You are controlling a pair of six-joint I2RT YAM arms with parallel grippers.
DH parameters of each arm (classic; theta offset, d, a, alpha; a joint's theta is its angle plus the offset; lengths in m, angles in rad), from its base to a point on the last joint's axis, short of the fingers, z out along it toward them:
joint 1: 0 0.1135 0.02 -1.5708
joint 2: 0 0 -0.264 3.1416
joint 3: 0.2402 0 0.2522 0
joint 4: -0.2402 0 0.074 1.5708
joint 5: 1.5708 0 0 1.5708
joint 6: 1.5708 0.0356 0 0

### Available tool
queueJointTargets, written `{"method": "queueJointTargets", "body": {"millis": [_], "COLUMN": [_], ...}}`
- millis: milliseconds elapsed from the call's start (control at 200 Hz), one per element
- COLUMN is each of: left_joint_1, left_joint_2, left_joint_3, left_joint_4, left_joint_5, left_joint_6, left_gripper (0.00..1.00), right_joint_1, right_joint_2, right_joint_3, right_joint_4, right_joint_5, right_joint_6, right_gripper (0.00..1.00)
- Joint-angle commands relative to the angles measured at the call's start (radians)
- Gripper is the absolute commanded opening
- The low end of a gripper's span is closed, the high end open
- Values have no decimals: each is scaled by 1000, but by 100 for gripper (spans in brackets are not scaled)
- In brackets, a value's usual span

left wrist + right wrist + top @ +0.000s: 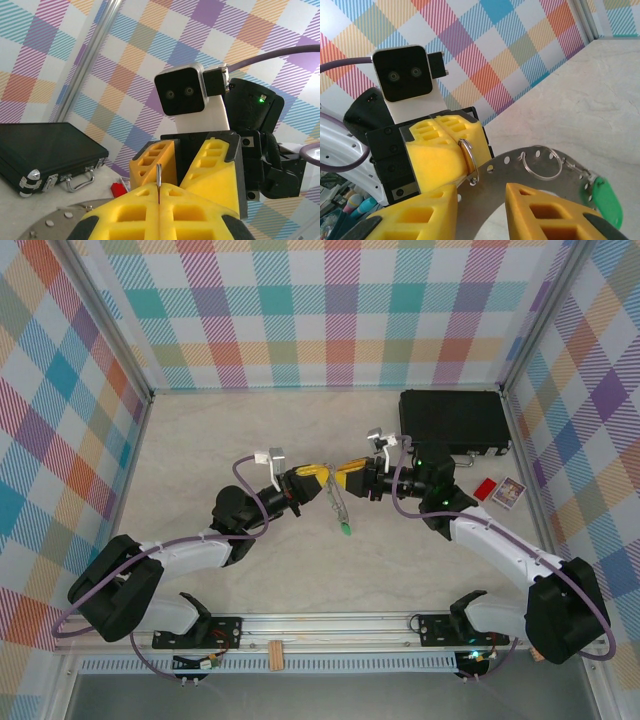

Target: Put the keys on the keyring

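Progress looks partial — left tool (159, 197) pressed together on the keyring (469, 162), right tool (481, 192) spread facing it; green-tagged key (606, 199) dangles near, threading unclear.

The left arm (190, 555) and right arm (500, 540) are black and white, with purple cables (345, 61) and yellow ribbed pincer fingers (440, 150).

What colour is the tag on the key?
The tag is bright green, clearest in the right wrist view.
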Motion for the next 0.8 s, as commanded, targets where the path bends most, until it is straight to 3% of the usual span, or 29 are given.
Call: {"method": "queueJointTargets", "body": {"millis": [0,795], "left_joint_1": [4,3], "left_joint_2": [-23,-15], "left_joint_3": [35,61], "left_joint_4": [71,70], "left_joint_5": [28,78], "left_joint_6": [-26,-63], "left_gripper": [0,0], "right_joint_1": [-6,-7], "right_joint_2": [-8,37], "right_joint_3": [32,75], "right_joint_4": [50,53], "right_joint_5": [-26,-77], "right_joint_6": [11,27], "right_gripper": [31,24]}}
